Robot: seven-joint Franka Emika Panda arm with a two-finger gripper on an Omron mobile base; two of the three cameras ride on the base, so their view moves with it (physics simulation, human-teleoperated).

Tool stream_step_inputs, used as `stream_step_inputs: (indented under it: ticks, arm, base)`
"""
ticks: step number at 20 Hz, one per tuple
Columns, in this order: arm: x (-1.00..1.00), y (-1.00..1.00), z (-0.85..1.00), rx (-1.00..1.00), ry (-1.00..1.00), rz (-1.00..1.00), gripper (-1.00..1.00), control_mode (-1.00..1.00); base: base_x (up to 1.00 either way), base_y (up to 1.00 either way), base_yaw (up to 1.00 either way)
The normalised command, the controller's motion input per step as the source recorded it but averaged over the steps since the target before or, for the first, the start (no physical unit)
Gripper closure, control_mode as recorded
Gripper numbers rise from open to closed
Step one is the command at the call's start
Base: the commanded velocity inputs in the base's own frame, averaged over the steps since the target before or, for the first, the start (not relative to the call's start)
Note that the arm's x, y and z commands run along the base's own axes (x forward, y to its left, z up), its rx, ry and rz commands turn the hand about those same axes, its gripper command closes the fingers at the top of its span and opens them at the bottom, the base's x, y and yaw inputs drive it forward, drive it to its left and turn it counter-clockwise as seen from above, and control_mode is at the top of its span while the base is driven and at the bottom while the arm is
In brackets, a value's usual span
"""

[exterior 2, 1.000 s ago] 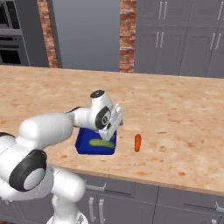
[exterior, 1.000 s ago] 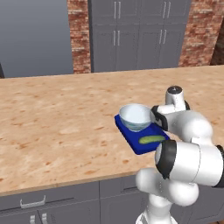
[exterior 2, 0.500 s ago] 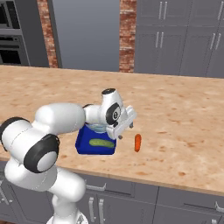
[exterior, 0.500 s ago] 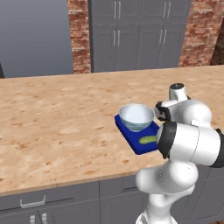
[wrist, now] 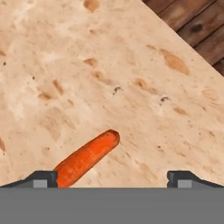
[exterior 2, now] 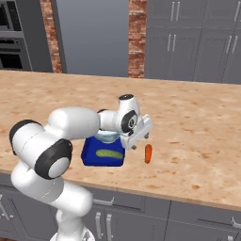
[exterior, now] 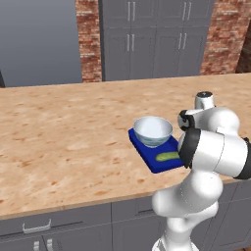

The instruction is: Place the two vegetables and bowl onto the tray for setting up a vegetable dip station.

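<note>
I had the claw (exterior 2: 137,139) spread wide and empty, hanging above the counter (exterior 2: 197,122) just past the tray's (exterior 2: 89,155) right-hand end. The carrot (exterior 2: 148,153) lay on the bare wood just beside the claw, on the side away from the tray, untouched. From the hand camera the carrot (wrist: 85,158) ran slantwise by one fingertip (wrist: 41,178), not centred between the two. On the arm's side of the claw, the cucumber (exterior 2: 108,153) lay in the tray and the bowl (exterior: 153,131) sat on its far end.
</note>
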Motion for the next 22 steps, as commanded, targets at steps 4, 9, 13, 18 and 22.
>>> stream_step_inputs:
  ticks: [4, 9, 13, 18, 22]
  arm:
    - [0.0, -0.28, -0.06, 0.0, 0.0, 0.38, -1.0, -1.0]
    - [0.0, -0.02, -0.18, -0.01, 0.08, 0.47, -1.0, -1.0]
    - [0.0, 0.02, -0.14, -0.03, 0.15, 0.42, -1.0, -1.0]
    - [0.08, 0.0, 0.07, -0.02, 0.13, 0.41, -1.0, -1.0]
    - [0.05, 0.0, 0.1, -0.03, 0.1, 0.44, -1.0, -1.0]
  base:
    - [0.0, 0.0, 0.0]
    - [0.0, 0.0, 0.0]
    - [0.0, 0.0, 0.0]
    - [0.0, 0.0, 0.0]
    - [0.0, 0.0, 0.0]
